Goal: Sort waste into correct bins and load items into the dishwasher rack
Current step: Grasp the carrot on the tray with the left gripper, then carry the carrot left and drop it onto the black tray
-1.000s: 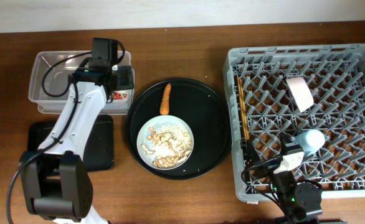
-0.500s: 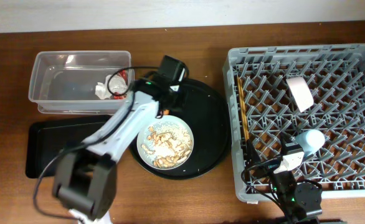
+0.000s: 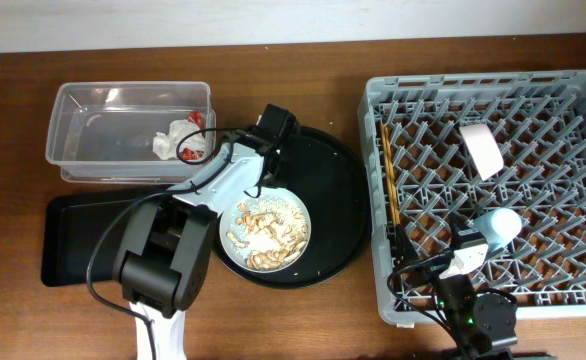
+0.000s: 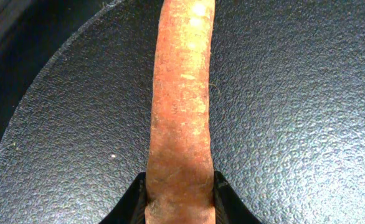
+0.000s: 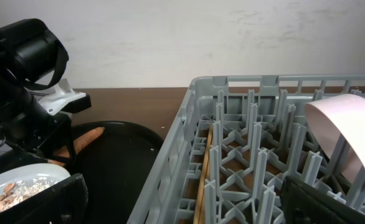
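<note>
Orange carrot [image 4: 179, 112] is lying on the round black tray [image 3: 338, 200], up near the tray's 11 o'clock. On my left wrist feed it runs straight from 6 to 12. My left claw [image 4: 179, 204] is at the 6 o'clock end with a finger tight against each side, so it's pinching the carrot down on the tray.

The right claw [image 5: 179, 186] is spread wide, parked at the 6 o'clock edge of the grey rack [image 3: 573, 290].

On the counter [image 3: 13, 150]:
- The clear tub [image 3: 83, 110] at 10 o'clock holds the crumpled white tissue [image 3: 168, 140] and red snack wrapper [image 3: 195, 135].
- The shallow black tray [image 3: 73, 240] is at 8 o'clock.
- The pale plate [image 3: 308, 240] sits on the round tray, carrying the food scraps [image 3: 263, 232].
- The rack at 3 o'clock holds the chopsticks [image 3: 389, 175], white bowl [image 3: 481, 148] and light-blue cup [image 3: 498, 224].
</note>
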You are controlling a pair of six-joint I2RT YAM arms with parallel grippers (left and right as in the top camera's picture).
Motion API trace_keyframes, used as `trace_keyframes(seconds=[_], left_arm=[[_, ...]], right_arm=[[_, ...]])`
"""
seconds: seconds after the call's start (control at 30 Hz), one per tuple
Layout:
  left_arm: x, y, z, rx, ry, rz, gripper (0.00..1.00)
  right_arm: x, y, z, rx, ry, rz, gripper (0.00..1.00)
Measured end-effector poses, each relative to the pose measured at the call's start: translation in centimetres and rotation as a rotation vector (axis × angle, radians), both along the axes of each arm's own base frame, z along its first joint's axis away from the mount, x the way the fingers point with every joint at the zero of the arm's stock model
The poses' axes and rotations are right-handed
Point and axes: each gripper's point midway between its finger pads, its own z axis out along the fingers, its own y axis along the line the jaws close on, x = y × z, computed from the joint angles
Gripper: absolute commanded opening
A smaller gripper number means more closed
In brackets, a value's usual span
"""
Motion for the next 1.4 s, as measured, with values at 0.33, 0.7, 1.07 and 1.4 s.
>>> trace_keyframes(seconds=[0.33,0.7,1.07,1.4], left_arm=[[0.8,-0.3,7.3,-0.007,-0.017,0.001,0.06],[-10.5,7.2,16.5,0.151,0.196,0.063,0.01],[-15.9,14.1,17.4,0.268,0.225,0.313,0.0],[-17.6,23.3,10.6,0.018,0.161,0.811,0.4]], right_arm=[[0.0,0.0,0.0,0.0,0.0,0.0,0.98],[0.0,0.0,0.0,0.0,0.0,0.0,0.98],[0.0,0.0,0.0,0.0,0.0,0.0,0.98],[0.0,0.0,0.0,0.0,0.0,0.0,0.98]])
